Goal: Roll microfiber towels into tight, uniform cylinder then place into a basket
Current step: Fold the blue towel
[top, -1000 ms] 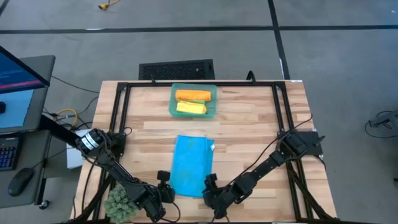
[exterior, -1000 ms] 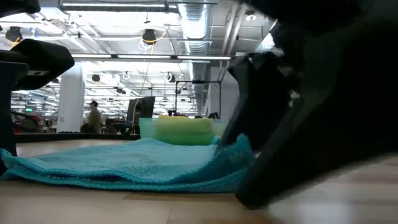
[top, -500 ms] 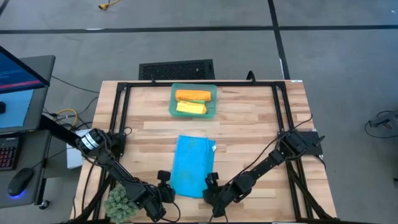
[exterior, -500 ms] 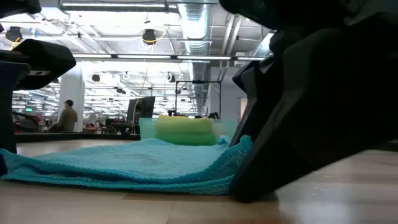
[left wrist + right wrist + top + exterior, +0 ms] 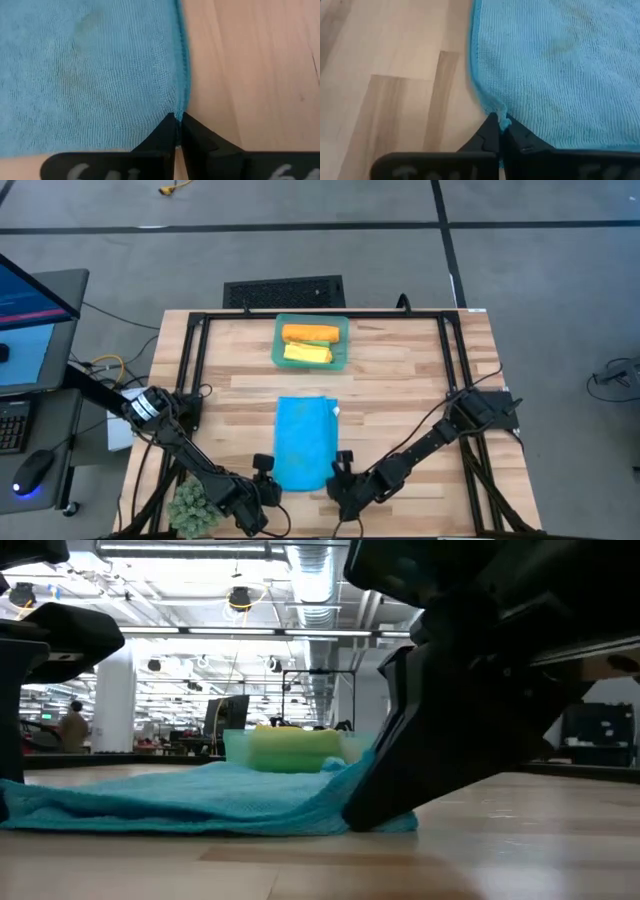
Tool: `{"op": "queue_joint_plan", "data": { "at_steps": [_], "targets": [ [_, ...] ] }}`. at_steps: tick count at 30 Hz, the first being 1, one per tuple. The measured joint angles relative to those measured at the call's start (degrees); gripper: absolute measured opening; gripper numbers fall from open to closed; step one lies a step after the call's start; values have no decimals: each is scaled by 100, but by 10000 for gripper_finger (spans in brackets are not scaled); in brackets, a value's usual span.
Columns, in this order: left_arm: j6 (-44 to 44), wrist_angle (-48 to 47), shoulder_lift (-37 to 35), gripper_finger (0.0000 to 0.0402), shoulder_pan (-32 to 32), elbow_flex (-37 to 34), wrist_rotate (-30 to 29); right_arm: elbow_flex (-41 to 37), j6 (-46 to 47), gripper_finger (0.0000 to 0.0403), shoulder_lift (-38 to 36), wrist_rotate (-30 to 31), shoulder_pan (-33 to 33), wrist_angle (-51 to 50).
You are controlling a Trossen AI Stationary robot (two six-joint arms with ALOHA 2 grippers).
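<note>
The bright blue towel (image 5: 305,443) lies flat on the wooden table (image 5: 400,380), a long rectangle running near to far. My left gripper (image 5: 268,483) is shut on its near left corner. My right gripper (image 5: 340,478) is shut on its near right corner. The teal basket (image 5: 343,350) stands at the table's far middle and holds a rolled orange towel (image 5: 310,333) and a rolled yellow towel (image 5: 307,354). The low view shows the blue towel (image 5: 200,802) spread low, with the basket (image 5: 232,745) behind it. My left gripper pinches the blue towel's near left corner (image 5: 181,106) between its two shut fingertips, slanting down from the near side. The cloth stays on the table, slightly puckered at the pinch. My right gripper pinches the towel's near right corner (image 5: 492,107) between its two shut fingertips, also slanting down from the near side. The corner bunches a little at the tips, and the rest lies flat on the wood.
A spiky green plant ball (image 5: 190,508) sits at the near left corner, beside my left arm. Black frame rails (image 5: 190,360) run along the table's left, right and far sides. Bare wood lies between the towel and the basket.
My right gripper has shut from half open and taken hold of the towel's near right corner, rolling a little at the wrist. The towel's right side has drawn slightly toward the table's left and bunched at the grip. My left gripper has kept its hold.
</note>
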Motion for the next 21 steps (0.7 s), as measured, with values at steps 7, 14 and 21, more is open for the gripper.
{"op": "queue_joint_plan", "data": {
  "at_steps": [7, 14, 21],
  "targets": [
    [-27, -709, 12, 8, -147, 436, 52, 459, 0, 16, -83, 403, 334, -277],
    [-99, -913, 12, 3, -390, 898, 10, 1149, -3, 8, -92, 853, 720, -407],
    [-189, -1849, 12, 2, -691, 1652, -473, 1480, 102, 7, -96, 1024, 980, -401]
  ]
}}
